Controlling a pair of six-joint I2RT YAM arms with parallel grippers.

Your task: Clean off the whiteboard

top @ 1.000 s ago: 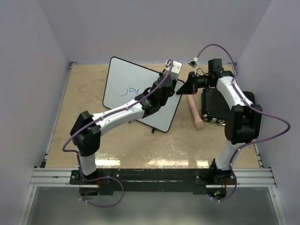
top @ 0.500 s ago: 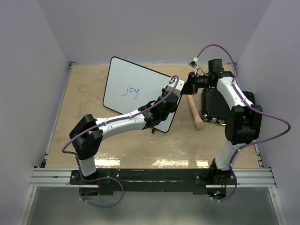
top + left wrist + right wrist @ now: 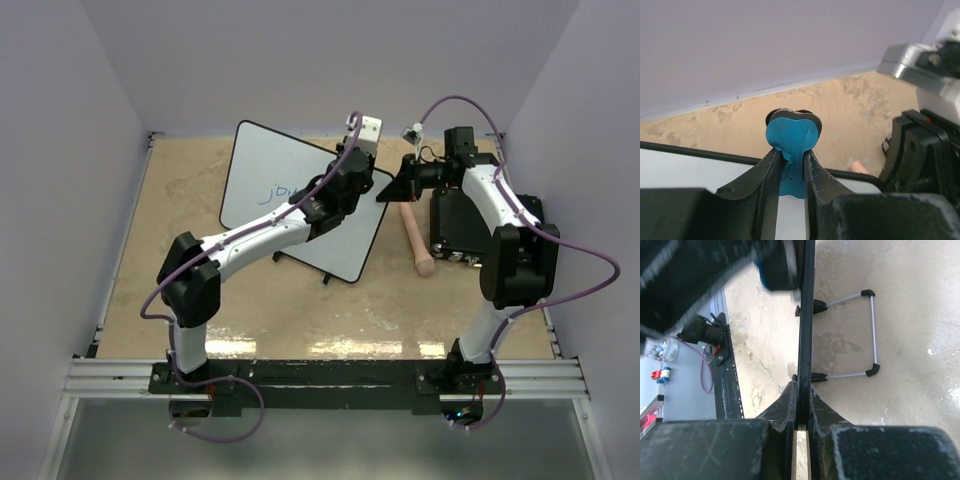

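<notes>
From high above and behind the arm bases, we look down on the whole sandy-tan desk and the white, black-rimmed rectangular whiteboard. Our left wrist camera sits close behind the left hand, facing the pale back wall across the board's rim. Our right wrist camera, equally close, looks down past the right hand along the board's edge. All three share board and desk.

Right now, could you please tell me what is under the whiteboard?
Under the whiteboard, the right wrist view shows a wire stand with black-tipped ends over the tabletop. From above, the board covers the stand; only small black feet poke out at its near edge.
</notes>
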